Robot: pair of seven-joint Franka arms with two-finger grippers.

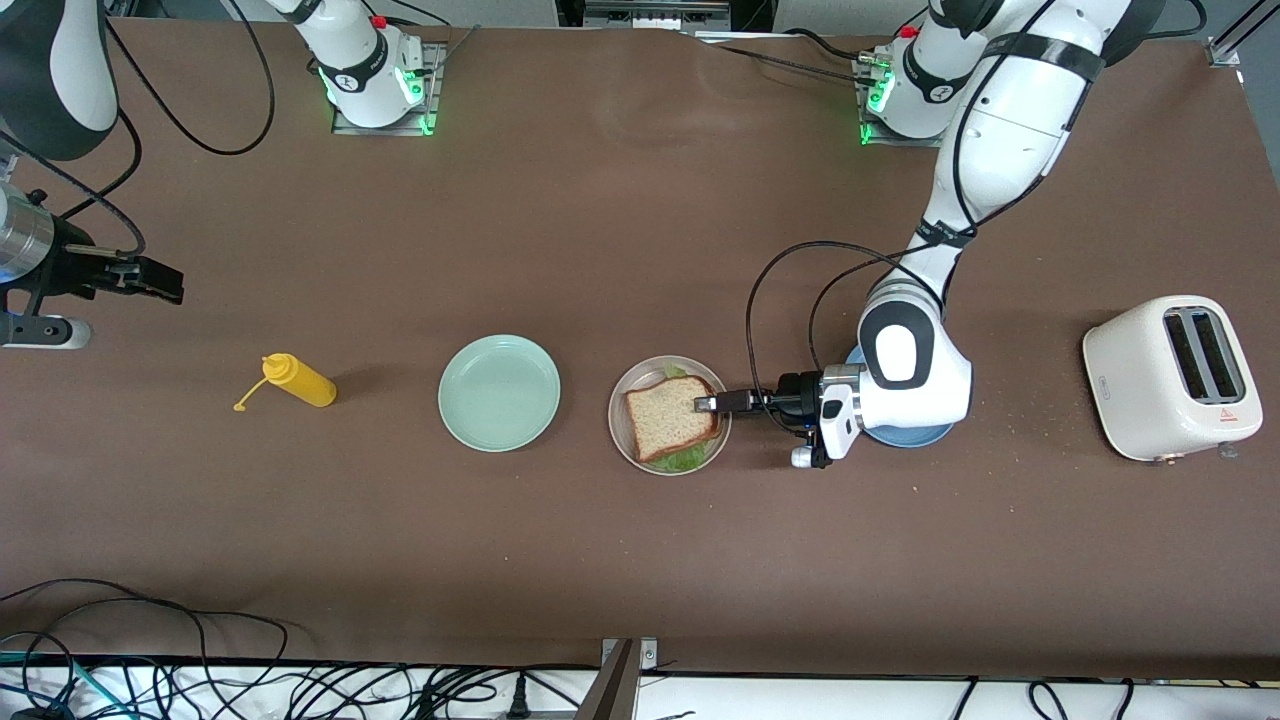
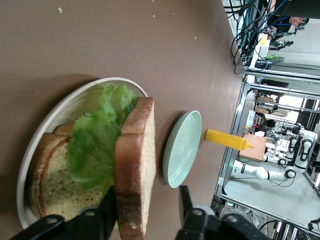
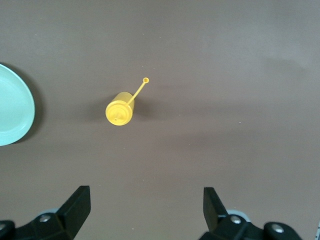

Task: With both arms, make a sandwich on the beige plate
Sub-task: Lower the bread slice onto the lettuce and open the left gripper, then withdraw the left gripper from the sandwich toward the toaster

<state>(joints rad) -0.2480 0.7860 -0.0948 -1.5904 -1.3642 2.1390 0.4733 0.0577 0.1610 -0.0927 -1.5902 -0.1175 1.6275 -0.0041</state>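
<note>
Sandwich (image 1: 672, 417) sits stacked on the beige plate (image 1: 623, 432), frame center; left gripper (image 1: 708, 404) jaws parting around top slice; right gripper (image 1: 150, 279) jaws open, upper left, waiting.

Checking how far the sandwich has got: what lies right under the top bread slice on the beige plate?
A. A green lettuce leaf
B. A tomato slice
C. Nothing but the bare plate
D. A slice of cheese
A: in the left wrist view a ruffled green lettuce leaf lies between the top bread slice and the lower slice on the beige plate.
</note>
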